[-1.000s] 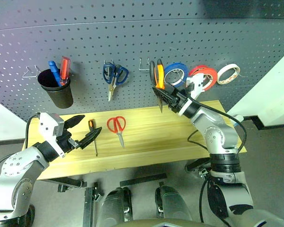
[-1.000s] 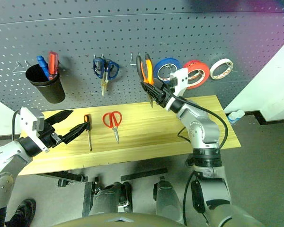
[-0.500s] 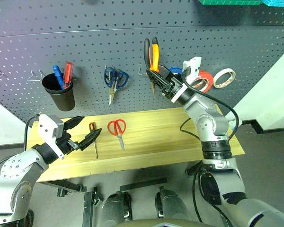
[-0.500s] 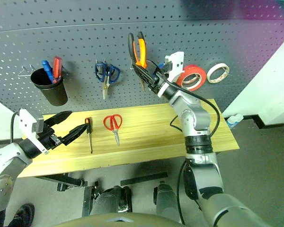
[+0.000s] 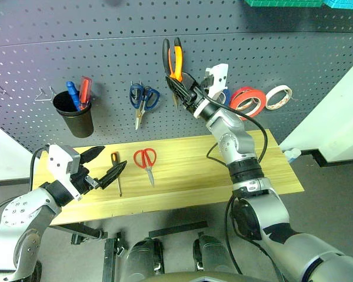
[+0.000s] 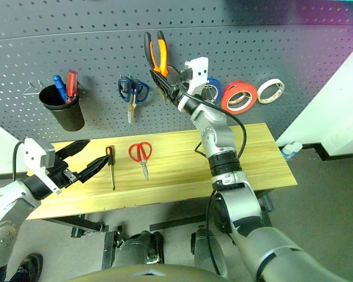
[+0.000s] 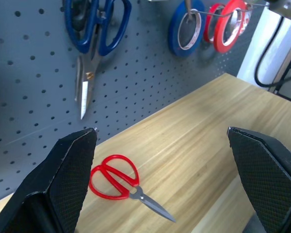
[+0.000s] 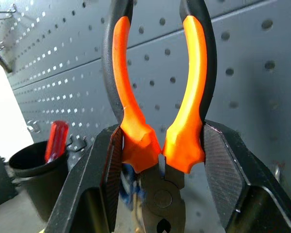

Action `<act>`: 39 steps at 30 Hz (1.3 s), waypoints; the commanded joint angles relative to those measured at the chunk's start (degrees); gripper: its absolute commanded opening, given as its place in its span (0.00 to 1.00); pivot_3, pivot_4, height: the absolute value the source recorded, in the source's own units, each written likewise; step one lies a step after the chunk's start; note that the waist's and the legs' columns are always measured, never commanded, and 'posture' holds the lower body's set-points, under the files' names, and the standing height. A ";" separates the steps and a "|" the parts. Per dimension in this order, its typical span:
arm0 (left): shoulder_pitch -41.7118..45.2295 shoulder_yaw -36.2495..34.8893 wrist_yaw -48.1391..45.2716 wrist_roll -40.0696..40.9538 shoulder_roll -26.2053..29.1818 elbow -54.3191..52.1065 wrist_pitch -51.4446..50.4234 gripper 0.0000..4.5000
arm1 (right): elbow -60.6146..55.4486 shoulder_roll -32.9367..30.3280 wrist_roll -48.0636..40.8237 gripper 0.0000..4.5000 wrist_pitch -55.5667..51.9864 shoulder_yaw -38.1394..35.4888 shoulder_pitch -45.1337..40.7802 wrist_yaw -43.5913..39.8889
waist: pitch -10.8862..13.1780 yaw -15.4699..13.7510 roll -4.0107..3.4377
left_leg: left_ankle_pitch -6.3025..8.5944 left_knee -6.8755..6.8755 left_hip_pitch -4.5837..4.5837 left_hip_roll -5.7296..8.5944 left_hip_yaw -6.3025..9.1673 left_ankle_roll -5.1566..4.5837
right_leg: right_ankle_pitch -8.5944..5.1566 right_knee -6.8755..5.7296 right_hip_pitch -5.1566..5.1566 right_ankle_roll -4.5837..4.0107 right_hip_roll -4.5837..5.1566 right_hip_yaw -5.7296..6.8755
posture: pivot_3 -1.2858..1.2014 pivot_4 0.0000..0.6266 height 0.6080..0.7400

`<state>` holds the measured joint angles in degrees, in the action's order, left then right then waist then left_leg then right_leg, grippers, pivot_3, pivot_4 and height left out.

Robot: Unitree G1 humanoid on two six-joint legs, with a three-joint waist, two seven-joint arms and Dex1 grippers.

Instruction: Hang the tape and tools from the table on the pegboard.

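Right wrist view: the right gripper [image 8: 157, 179] is seen clenched on the orange-and-black-handled pliers [image 8: 157, 97], the two black fingers pressing on the lower ends of the handles, one on each side. The pliers are held upright with the handles pointing up, raised in front of the pegboard [image 5: 106, 53], above the blue-handled scissors [image 5: 142, 98] hanging to their left.

The left gripper [image 5: 103, 164] is seen released, its fingers spread wide, held level over the near left part of the table [image 5: 194, 170] and grasping nothing. Just beyond its fingertips the slim screwdriver [image 5: 116, 171] is seen lying on the wood, orange-and-black handle toward the far side. The red-handled scissors [image 5: 146, 161] lie just right of the screwdriver, blades pointing toward the near edge.

On the pegboard, a black cup [image 5: 75, 114] is hung at the far left, with a blue tool [image 5: 72, 94] and a red tool [image 5: 84, 89] standing in it. Right of the raised pliers, a blue tape roll [image 7: 186, 26] is partly hidden behind the right arm; next to it the wide red tape roll [image 5: 249, 100] is already hung, with a white tape roll [image 5: 279, 97] at the far right.
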<state>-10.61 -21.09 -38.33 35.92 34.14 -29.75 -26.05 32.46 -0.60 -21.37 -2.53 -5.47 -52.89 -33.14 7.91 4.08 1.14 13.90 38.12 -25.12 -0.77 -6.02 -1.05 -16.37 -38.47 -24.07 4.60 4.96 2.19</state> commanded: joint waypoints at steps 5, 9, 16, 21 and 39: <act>-1.20 -0.69 -0.13 2.79 0.14 -2.40 -0.56 1.00 | 6.51 0.44 1.31 0.46 8.25 -2.43 -6.85 2.54 | 0.01 0.03 -0.01 | 0.00 0.00 0.01 0.00 0.00 0.01 | 0.01 0.00 0.00 -0.02 0.01 -0.03 | 0.50 0.12 1.00; -1.47 -0.83 -0.98 4.00 0.62 -2.40 -1.33 1.00 | 9.44 1.22 1.35 0.46 11.31 -3.41 -8.73 3.67 | 0.01 0.12 -0.02 | -0.01 0.00 0.01 -0.02 0.00 0.01 | 0.02 0.00 0.00 -0.03 0.01 -0.03 | 0.50 0.13 1.00; -3.67 -2.11 -4.00 6.69 2.53 -3.58 -2.57 1.00 | 11.95 2.84 1.81 0.46 15.92 -4.14 -10.62 5.40 | 0.02 0.09 -0.03 | -0.01 0.00 0.01 -0.03 0.00 0.02 | 0.02 0.00 -0.01 -0.05 0.02 -0.05 | 0.50 0.14 1.00; -5.36 -4.42 -6.14 9.43 4.47 -4.20 -3.21 1.00 | 14.33 4.31 2.34 0.46 18.80 -4.47 -12.53 6.82 | 0.03 0.23 -0.05 | -0.01 -0.01 0.02 -0.05 0.01 0.04 | 0.03 0.01 -0.02 -0.09 0.03 -0.05 | 0.50 0.14 1.00; -6.67 -7.19 -5.53 9.09 5.26 -5.34 -2.62 1.00 | 25.56 6.51 6.49 0.46 30.35 -4.73 -16.47 14.06 | 0.05 0.10 -0.08 | 0.00 -0.05 0.02 -0.06 0.03 0.10 | 0.05 0.06 -0.03 -0.17 0.05 -0.06 | 0.52 0.15 1.00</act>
<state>-17.28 -26.31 -44.10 44.41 38.88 -32.84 -29.37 58.31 5.71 -15.87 24.67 -9.96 -66.06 -19.89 7.96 4.18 1.06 13.90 38.07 -25.10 -0.83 -5.98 -0.95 -16.32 -38.41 -24.10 4.43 5.02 2.13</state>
